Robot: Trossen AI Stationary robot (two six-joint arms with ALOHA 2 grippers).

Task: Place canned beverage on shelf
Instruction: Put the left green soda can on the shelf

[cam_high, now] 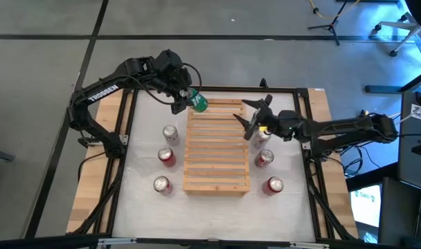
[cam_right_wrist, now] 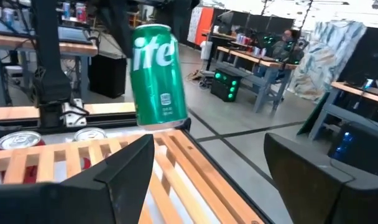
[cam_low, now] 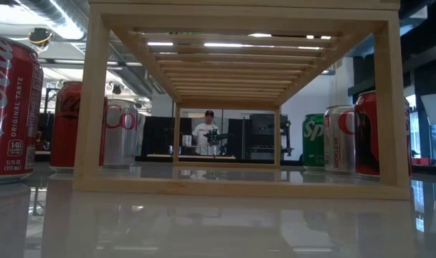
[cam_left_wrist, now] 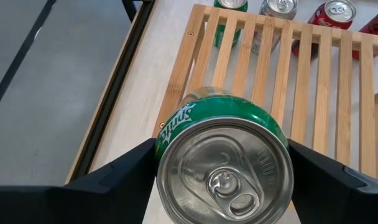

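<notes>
Left hand [cam_high: 185,99] grips green can [cam_high: 199,103] above the shelf [cam_high: 217,146] upper-left corner, not yet placed; right hand [cam_high: 255,119] open.

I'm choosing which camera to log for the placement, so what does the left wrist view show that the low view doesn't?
Only the left wrist view shows the left gripper shut on the green Sprite can, held over a corner of the shelf. Only the low view shows a person in the room behind, seen through the shelf's frame. Both show the shelf and other cans standing beside it.
</notes>
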